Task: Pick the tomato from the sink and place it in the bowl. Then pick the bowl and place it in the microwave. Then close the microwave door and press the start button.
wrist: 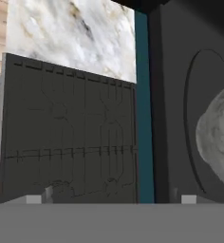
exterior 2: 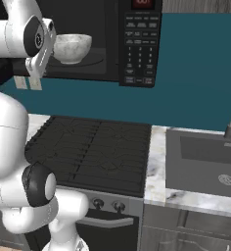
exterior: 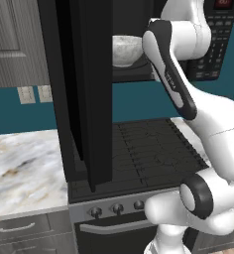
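A: Where's the bowl (exterior 2: 72,47) at this point?

B: Inside the microwave (exterior 2: 107,39), sitting on the round plate in the cavity. The left base view shows it just past the edge of the microwave door (exterior: 84,89), which stands swung wide open toward the camera. I can't see the tomato from any angle; the bowl's inside is hidden.

A: And the gripper?

B: It is spread. The arm's wrist sits right at the cavity mouth, beside the bowl, and in the hand view the tips are far apart at the bottom edge. That view has the bowl at its right side, close by, with the stove (wrist: 69,137) beyond.

A: So what does the next move turn on?

B: My judgement is the door. It hangs from the microwave's left side, its long axis vertical, its free edge sticking out over the stove. The arm lies to the right of that panel, so it would have to back out of the cavity and come around the door's outer face to push it shut

A: The keypad (exterior 2: 139,49)?

B: On the right side of the microwave
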Controlling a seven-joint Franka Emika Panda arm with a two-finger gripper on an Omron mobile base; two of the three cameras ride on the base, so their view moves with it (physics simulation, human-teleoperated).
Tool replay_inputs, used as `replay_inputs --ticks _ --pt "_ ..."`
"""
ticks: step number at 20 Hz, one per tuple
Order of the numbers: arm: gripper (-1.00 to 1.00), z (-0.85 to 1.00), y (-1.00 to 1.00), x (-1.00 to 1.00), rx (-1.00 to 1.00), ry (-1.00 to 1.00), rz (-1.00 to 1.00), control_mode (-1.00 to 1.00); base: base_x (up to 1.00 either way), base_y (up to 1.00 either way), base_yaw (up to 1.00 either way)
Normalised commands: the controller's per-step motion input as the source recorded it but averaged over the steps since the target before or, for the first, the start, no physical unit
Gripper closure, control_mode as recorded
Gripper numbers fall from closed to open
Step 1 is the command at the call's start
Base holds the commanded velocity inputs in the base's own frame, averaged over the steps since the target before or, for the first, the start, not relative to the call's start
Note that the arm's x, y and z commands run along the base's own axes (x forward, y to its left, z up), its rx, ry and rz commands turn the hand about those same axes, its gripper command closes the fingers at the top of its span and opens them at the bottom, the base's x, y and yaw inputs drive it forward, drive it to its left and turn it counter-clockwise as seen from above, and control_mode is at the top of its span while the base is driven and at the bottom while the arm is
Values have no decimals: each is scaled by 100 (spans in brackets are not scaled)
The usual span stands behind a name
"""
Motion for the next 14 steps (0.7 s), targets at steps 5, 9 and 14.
replay_inputs --ticks 5,9,14 --pt "-100 -15 -2 -100 3 0 0 -100 0 0 0" --pt "-100 -12 0 -100 1 0 1 -100 0 0 0" --pt "-100 -70 0 -100 0 0 4 -100 0 0 0"
